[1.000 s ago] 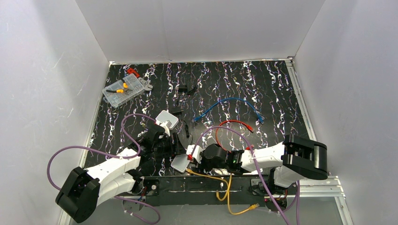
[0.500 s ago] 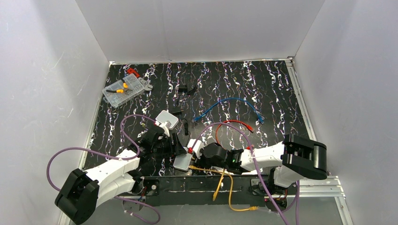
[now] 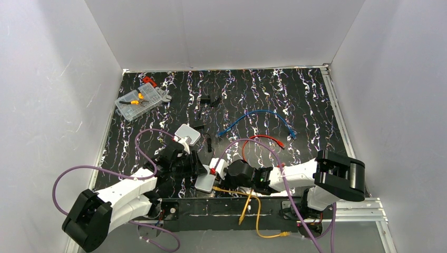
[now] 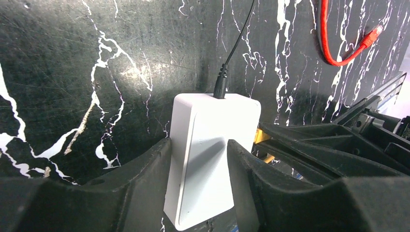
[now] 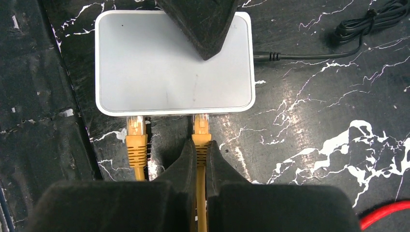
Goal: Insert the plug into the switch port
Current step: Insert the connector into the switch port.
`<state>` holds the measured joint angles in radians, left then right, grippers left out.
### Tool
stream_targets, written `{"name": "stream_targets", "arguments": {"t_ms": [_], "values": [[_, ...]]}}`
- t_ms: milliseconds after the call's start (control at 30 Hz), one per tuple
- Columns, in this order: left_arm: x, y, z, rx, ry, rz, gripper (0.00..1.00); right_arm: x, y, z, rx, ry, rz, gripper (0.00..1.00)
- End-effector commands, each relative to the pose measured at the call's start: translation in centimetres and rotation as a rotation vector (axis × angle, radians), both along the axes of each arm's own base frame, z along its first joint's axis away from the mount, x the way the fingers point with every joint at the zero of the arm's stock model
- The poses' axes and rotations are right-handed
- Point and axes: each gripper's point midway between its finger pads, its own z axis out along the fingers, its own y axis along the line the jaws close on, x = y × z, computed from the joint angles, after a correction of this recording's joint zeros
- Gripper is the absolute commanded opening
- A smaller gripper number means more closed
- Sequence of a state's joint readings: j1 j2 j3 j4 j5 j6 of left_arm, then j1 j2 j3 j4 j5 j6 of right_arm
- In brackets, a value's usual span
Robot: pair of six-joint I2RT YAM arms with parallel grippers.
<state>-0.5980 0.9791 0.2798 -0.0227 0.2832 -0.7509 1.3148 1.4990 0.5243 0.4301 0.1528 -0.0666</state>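
Since the earlier frame, the left end effector [image 4: 199,147] has narrowed. Its fingers [image 4: 145,179] stand apart, one against the side of the white switch box [image 4: 212,116] on the desk [image 4: 72,72], one over its top; whether they grip it cannot be told. The right end effector [image 5: 199,151] pinches the yellow plug [image 5: 201,128], whose tip meets the switch port [image 5: 201,115] directly ahead.

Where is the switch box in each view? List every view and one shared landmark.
Top external: switch box low, just left of centre.
Left wrist: switch box at centre, between the fingers.
Right wrist: switch box upper centre, plug at its near edge.
Shared landmark: red cable.
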Motion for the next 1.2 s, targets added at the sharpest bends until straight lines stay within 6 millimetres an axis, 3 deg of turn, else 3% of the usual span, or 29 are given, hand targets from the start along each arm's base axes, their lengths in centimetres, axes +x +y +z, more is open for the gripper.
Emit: {"name": "stream_targets", "arguments": {"t_ms": [0, 500, 900, 1167], "values": [[-4.0, 1.3, -2.9, 0.049, 0.151, -0.05, 0.43, 1.8, 5.2, 7.0, 0.258, -0.095, 0.011, 0.01], [-4.4, 0.7, -2.8, 0.013, 0.163, -0.081, 0.36, 2.6, 7.5, 9.7, 0.354, -0.138, 0.115, 0.01], [-4.6, 0.3, -2.8, -0.007, 0.177, -0.104, 0.34, 1.7, 9.2, 12.9, 0.43, -0.189, 0.271, 0.01], [-4.7, -0.7, -2.0, -0.068, 0.172, -0.131, 0.29, 2.1, 12.2, 18.8, 0.533, -0.273, 0.363, 0.01]]}}
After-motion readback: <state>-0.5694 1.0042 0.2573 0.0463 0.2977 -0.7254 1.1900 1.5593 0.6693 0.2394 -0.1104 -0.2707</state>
